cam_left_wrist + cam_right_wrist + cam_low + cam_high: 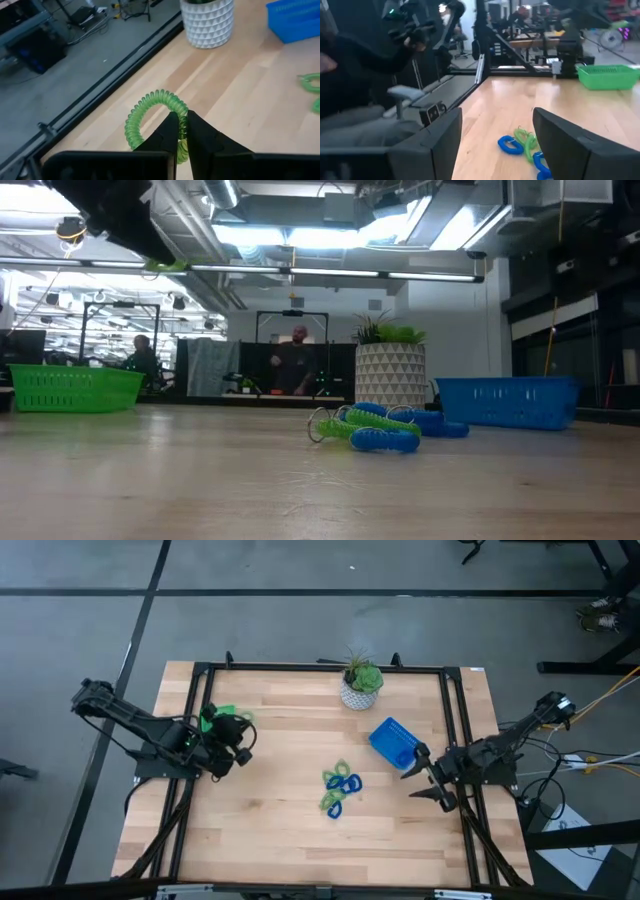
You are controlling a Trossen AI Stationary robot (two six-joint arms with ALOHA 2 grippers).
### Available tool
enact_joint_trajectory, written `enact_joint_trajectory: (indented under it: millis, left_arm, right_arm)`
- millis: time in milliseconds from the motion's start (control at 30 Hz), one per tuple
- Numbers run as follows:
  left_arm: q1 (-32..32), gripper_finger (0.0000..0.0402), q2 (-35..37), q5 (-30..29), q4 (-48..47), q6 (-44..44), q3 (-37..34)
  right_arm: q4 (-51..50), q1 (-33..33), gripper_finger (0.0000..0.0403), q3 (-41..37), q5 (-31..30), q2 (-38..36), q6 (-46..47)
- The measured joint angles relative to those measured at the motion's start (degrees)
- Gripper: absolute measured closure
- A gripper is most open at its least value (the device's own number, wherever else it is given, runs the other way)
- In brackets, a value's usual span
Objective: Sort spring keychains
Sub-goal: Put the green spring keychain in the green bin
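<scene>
Left arm reaches in from 9 o'clock of the table (300,840). Its left hand (182,122) hangs over the green tray (72,388) near the table's 10 o'clock edge, fingers pinched nearly together on a light green spring keychain (150,107), whose coil arcs out past the fingertips.

Right arm comes in from 3 o'clock. Right hand (428,780) hovers beside the blue tray (393,741), just on its 4 o'clock side, fingers spread wide and holding nothing.

Table: pale wood planks with a black frame around the edges. A potted plant (360,685) in a white patterned pot stands at 12 o'clock. The blue tray lies between centre and 3 o'clock.

Remaining spring keychains (341,790), blue and light green, lie in a loose heap just past centre toward 5 o'clock, touching one another; exact count not readable.

Room: grey floor, ceiling light strips, other workbenches; a person (298,360) stands beyond the table's far side.
</scene>
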State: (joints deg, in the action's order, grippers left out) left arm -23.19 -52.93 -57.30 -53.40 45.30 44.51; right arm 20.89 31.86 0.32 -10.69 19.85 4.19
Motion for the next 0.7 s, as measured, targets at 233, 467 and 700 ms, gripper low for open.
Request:
enact_joint_trajectory:
  millis: [233,467,700]
  left_arm:
    - [0.58,0.0385,0.82,0.52,-7.95,7.25,0.00]
    - [0.58,0.0385,0.77,2.65,-14.54,13.51,0.00]
    - [0.56,0.0384,0.77,3.15,-15.60,14.09,-0.01]
  right_arm:
    - [-9.54,-0.01,0.0161,0.00,1.19,-6.70,-6.50]
    - [-18.76,-0.03,0.0161,0.00,3.85,-16.27,-9.29]
    - [-19.12,-0.10,0.0161,0.11,6.81,-19.74,-13.10]
